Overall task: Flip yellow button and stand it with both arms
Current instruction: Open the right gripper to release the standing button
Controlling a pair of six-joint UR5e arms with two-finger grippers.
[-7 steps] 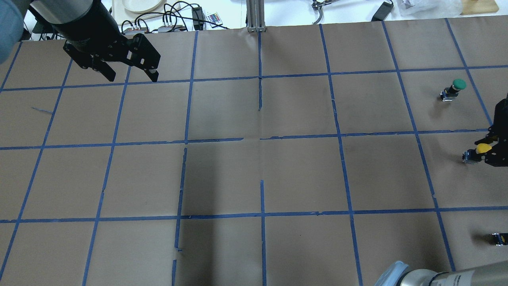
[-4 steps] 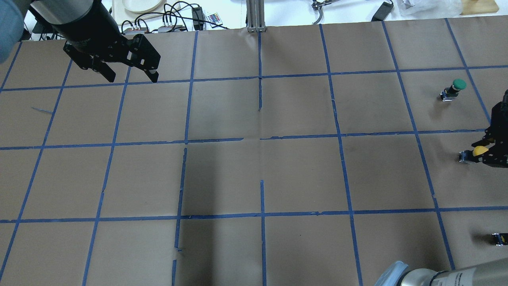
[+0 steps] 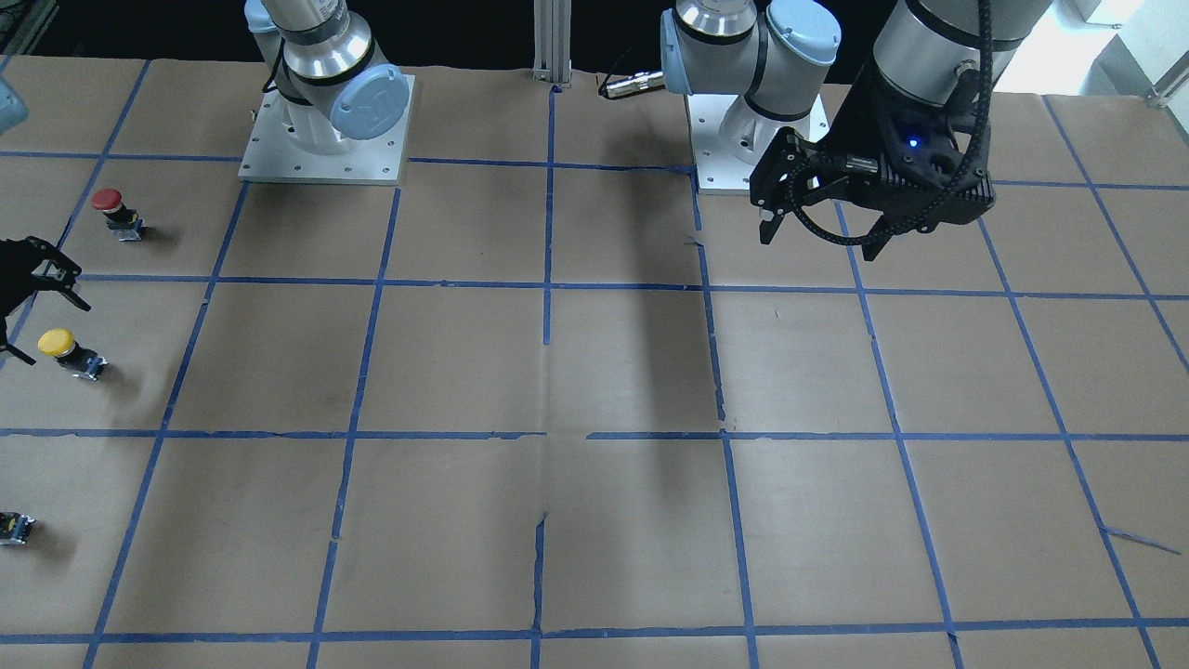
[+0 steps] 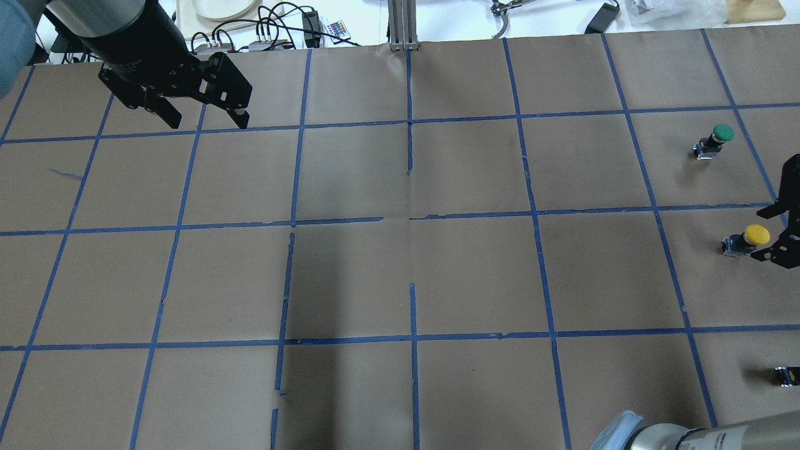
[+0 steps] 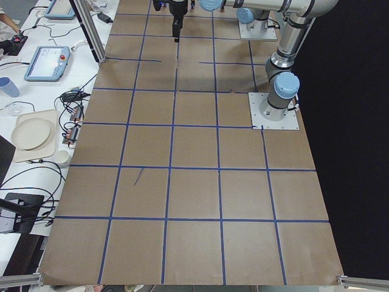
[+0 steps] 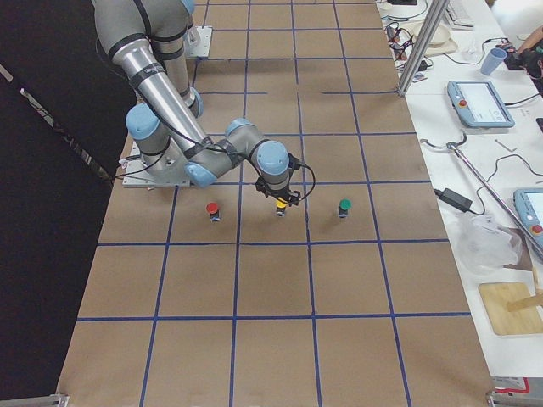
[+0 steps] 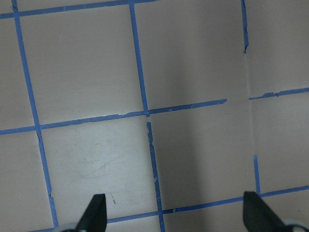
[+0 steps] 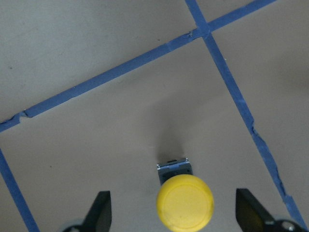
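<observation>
While the yellow button (image 4: 753, 237) stands upright, the right gripper (image 8: 172, 203) hangs spread above it; left gripper (image 4: 207, 125) spread, far off

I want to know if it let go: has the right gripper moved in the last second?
Yes. The right gripper has opened its jaws off the yellow button; one jaw now reaches the blue tape line on the green button's side.

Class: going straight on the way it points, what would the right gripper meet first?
Likely the yellow button, which stands between the open fingers of the right gripper; the fingers would pass beside it to the table. Depth is unclear.
</observation>
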